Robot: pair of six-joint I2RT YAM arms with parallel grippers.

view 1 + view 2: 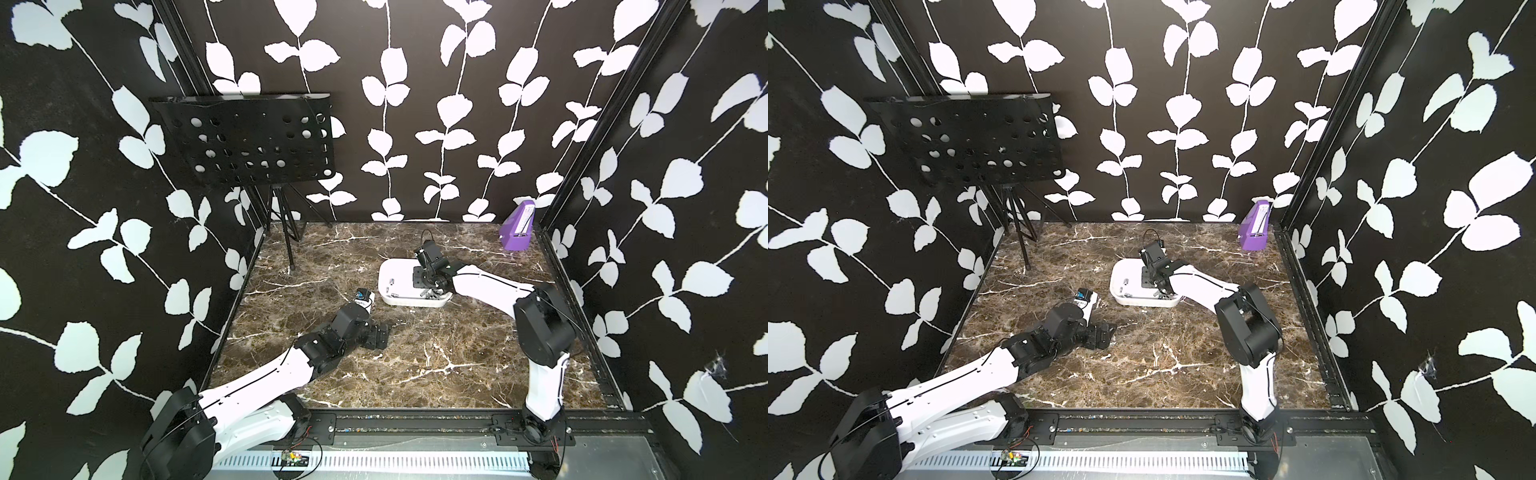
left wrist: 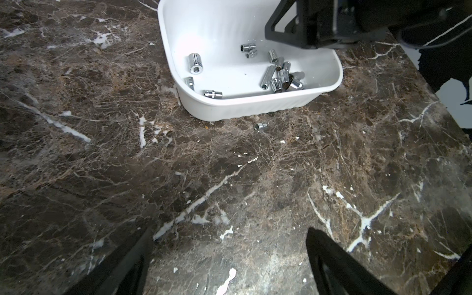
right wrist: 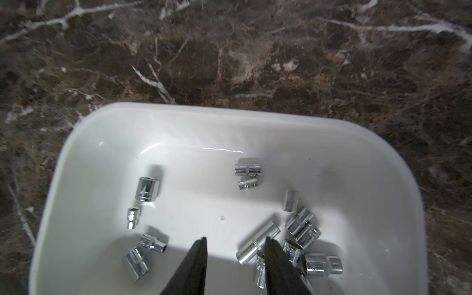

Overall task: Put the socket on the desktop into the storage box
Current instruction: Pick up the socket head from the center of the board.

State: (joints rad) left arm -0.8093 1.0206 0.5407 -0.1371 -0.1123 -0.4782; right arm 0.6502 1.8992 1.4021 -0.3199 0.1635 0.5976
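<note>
Two dark fingers of the right pincer (image 3: 235, 240) stand a narrow way apart with nothing between them, pointing down into the storage box (image 3: 178, 109) over its white floor. Around the tips lie a dozen or so chrome sockets (image 3: 148, 189) (the count is rough, since some overlap). A heap sits close beside one finger with a long socket (image 3: 258, 242) at its edge, a pair lies nearer the far wall, and four are scattered on the other side.

Outside the box, one small loose socket (image 2: 261, 126) lies on the surface (image 2: 229, 166), just beside the box's outer wall with a thin strip of marble between them. The left pincer (image 2: 229, 229) is spread wide and empty, low over the bare surface, facing the box from well apart.

In both top views the box sits near the middle of the surface, with the right arm (image 1: 486, 282) reaching over it. A purple wedge-shaped box (image 1: 517, 228) stands in the far corner on the right arm's side, and a black perforated music stand (image 1: 249, 141) stands in the opposite far corner.
</note>
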